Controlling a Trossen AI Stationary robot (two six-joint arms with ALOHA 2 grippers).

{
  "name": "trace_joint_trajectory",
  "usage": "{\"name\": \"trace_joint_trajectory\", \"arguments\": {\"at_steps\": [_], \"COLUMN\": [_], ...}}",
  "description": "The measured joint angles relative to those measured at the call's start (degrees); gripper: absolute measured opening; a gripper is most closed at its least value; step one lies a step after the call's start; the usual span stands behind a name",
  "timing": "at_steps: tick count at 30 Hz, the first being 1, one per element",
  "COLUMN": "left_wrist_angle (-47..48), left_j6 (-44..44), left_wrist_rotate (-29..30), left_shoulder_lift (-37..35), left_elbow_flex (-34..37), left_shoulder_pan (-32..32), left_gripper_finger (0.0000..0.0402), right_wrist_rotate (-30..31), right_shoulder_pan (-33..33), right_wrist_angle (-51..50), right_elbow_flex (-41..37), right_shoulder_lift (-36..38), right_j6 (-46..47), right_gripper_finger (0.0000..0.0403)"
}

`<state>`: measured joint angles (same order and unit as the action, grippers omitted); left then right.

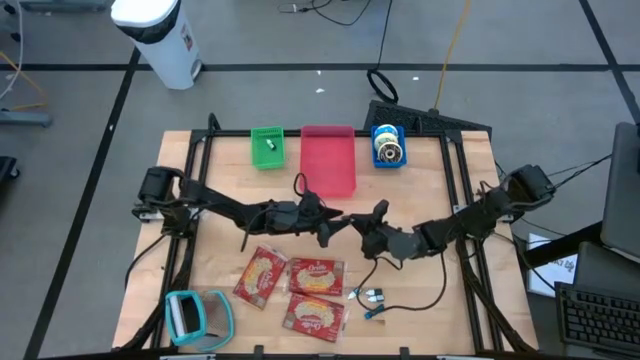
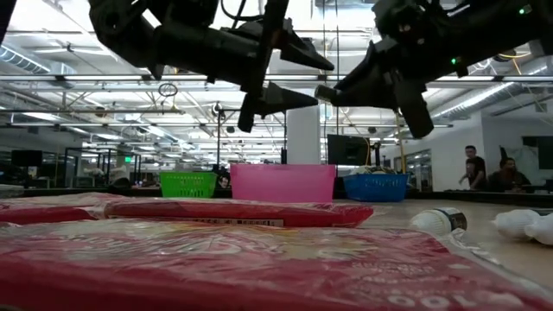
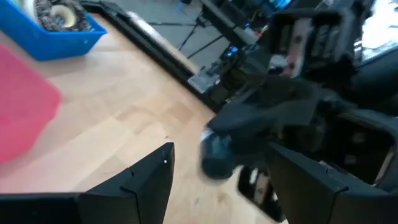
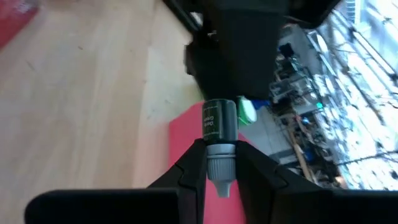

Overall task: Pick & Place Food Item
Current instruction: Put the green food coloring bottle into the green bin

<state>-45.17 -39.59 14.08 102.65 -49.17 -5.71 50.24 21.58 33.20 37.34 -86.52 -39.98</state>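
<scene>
Right hand (image 4: 219, 163) is clamped on a small dark bottle (image 4: 219, 127) with unreadable white label text, held above mid-tabletop (image 1: 230, 180). Left hand (image 1: 335, 222) faces it, fingers apart, empty. 3 red food packets (image 1: 316, 277) lie near the front edge; their print is illegible.

Three bins stand in a row along the table's (image 1: 470, 180) far edge, the middle bin (image 1: 328, 160) between the left bin (image 1: 267, 146) and the right bin (image 1: 389, 147). Nearer than the middle bin lie three flat food packets (image 1: 315, 277), with small bottles (image 1: 372, 296) just right of them and a teal-rimmed clear container to their left.
</scene>
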Motion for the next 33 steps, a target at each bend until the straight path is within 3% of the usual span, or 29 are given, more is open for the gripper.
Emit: {"name": "trace_joint_trajectory", "arguments": {"at_steps": [8,13,21,25,29,33], "left_wrist_angle": [-1.8,-2.1,-2.1,-2.1,-2.8,-3.5], "left_j6": [0.5,0.9,1.5,0.7,0.4,2.2], "left_wrist_rotate": [-0.6,-0.4,-1.7,-2.1,-4.1,-5.3], "left_shoulder_lift": [0.9,0.9,0.9,0.9,0.9,0.6], "left_elbow_flex": [0.0,0.0,0.0,0.0,0.0,0.0], "left_shoulder_pan": [0.2,1.3,2.4,2.7,3.1,3.3], "left_gripper_finger": [0.0253,0.0253,0.0244,0.0196,0.0119,0.0059], "right_wrist_rotate": [-1.3,-6.5,-6.7,-6.8,-6.8,-6.2], "right_shoulder_pan": [-2.1,-2.1,-2.2,-2.2,-2.2,-2.2], "right_wrist_angle": [5.5,9.7,9.9,9.8,9.8,9.8], "right_elbow_flex": [0.0,0.0,0.0,0.0,0.0,0.0], "right_shoulder_lift": [0.0,0.0,0.0,0.0,-0.1,-0.1], "right_j6": [-2.3,-4.3,-2.8,-2.7,-2.7,4.8], "right_gripper_finger": [0.0054,0.0054,0.0054,0.0054,0.006,0.0088]}}
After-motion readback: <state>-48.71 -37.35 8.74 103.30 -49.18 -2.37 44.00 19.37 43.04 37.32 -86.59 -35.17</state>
